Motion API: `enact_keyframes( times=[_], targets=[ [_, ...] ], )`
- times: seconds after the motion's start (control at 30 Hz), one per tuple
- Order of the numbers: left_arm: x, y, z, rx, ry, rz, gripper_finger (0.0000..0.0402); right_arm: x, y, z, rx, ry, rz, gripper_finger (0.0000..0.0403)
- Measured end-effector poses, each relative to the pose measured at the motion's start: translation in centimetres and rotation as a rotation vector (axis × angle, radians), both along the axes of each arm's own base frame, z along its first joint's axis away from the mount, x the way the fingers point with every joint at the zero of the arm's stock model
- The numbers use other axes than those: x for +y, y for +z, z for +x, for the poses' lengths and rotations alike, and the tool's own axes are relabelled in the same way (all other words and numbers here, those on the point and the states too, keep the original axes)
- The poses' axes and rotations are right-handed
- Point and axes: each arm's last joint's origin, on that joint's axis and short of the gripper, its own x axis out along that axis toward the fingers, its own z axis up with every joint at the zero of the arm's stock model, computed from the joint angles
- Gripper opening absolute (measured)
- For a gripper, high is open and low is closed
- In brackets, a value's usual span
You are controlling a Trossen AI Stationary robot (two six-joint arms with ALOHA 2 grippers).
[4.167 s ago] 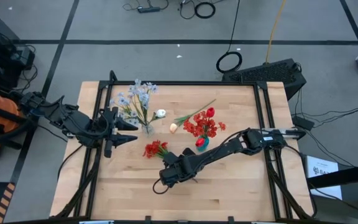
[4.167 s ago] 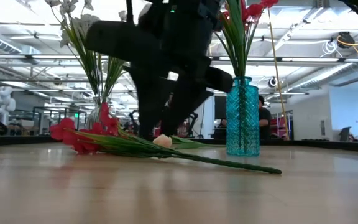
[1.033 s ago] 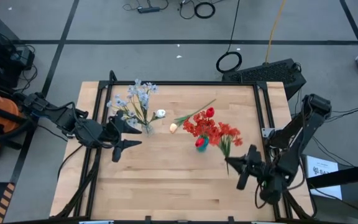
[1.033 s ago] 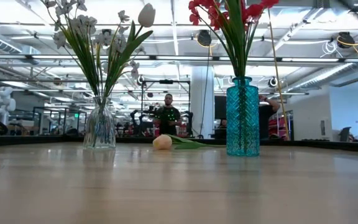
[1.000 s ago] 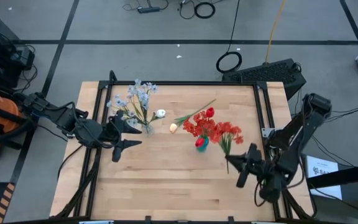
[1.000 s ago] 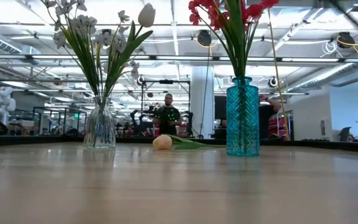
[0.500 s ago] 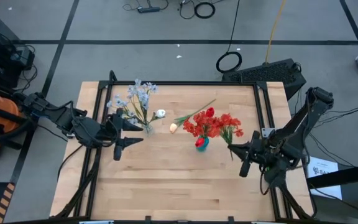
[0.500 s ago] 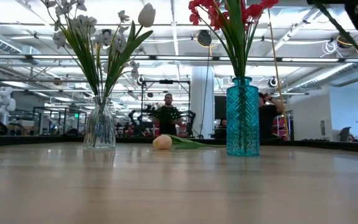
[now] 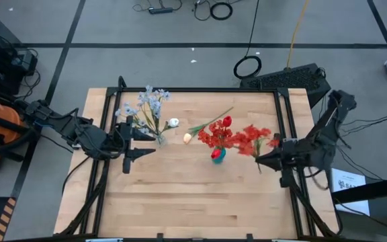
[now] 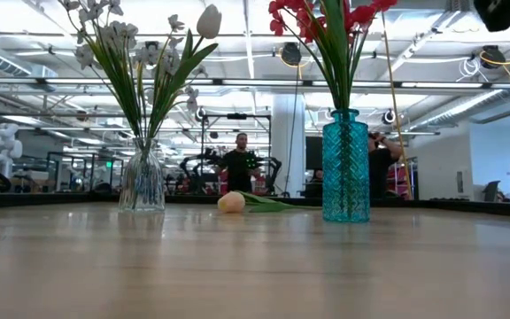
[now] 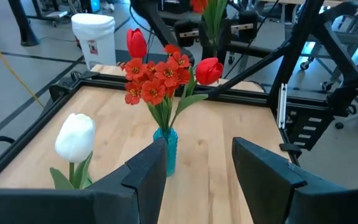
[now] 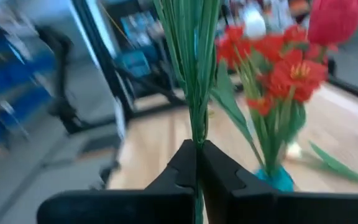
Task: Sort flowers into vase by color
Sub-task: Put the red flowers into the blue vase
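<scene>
Right pincer [image 9: 261, 158] clamped on red flower stems [image 12: 194, 74] beside blue vase [image 9: 218, 154]; left pincer [image 9: 138, 142] spread open near clear vase [image 10: 142, 182] on counter [image 9: 180, 195].

No legible text or labels.

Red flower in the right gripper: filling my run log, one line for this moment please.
right gripper: shut on red flower, beside teal vase | left gripper: open, by clear vase
</scene>
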Motion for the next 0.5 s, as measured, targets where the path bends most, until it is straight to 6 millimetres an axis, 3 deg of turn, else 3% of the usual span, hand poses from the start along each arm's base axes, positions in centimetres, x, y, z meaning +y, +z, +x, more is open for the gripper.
enact_keyframes(
  times=[0.23, 0.37, 0.5],
  targets=[
    [0.0, 0.0, 0.0, 0.000, 0.000, 0.000, 0.0187, -1.3, -4.3, -0.6, -0.388, 0.037, -0.013, 0.0000],
    [0.0, 0.0, 0.0, 0.000, 0.000, 0.001, 0.0187, -1.7, -6.9, -0.2, -0.374, -0.014, -0.176, 0.0000],
    [0.0, 0.0, 0.0, 0.002, 0.000, 0.001, 0.0187, -1.9, -7.1, 0.6, -0.354, -0.055, -0.123, 0.0000]
  ],
)
